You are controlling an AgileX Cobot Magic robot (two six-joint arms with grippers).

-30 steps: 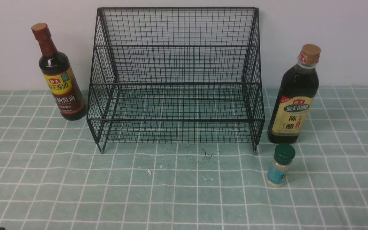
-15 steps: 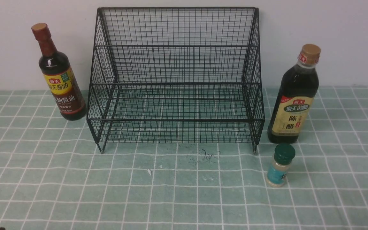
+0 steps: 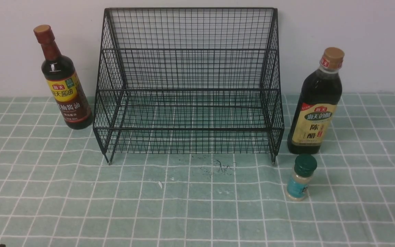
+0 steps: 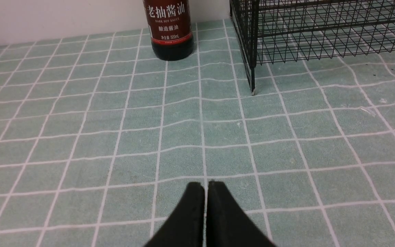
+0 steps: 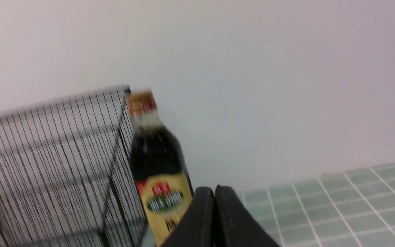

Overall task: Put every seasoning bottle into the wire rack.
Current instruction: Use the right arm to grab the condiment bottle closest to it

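Only the right gripper moved: left gripper [image 4: 206,185], closed, points low along tablecloth [image 4: 115,137]; right gripper [image 5: 214,189], closed, faces tan-capped bottle [image 5: 156,161].

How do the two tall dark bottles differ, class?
The soy sauce bottle stands left of the wire rack, the vinegar bottle right of it. The soy sauce bottle has a red-brown cap and yellow-red label; the vinegar bottle a tan cap, cream label. Both stand upright, outside the rack.

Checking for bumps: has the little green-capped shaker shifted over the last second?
No. The green-capped shaker sits on the same tablecloth squares, just right of the front leg of the wire rack.
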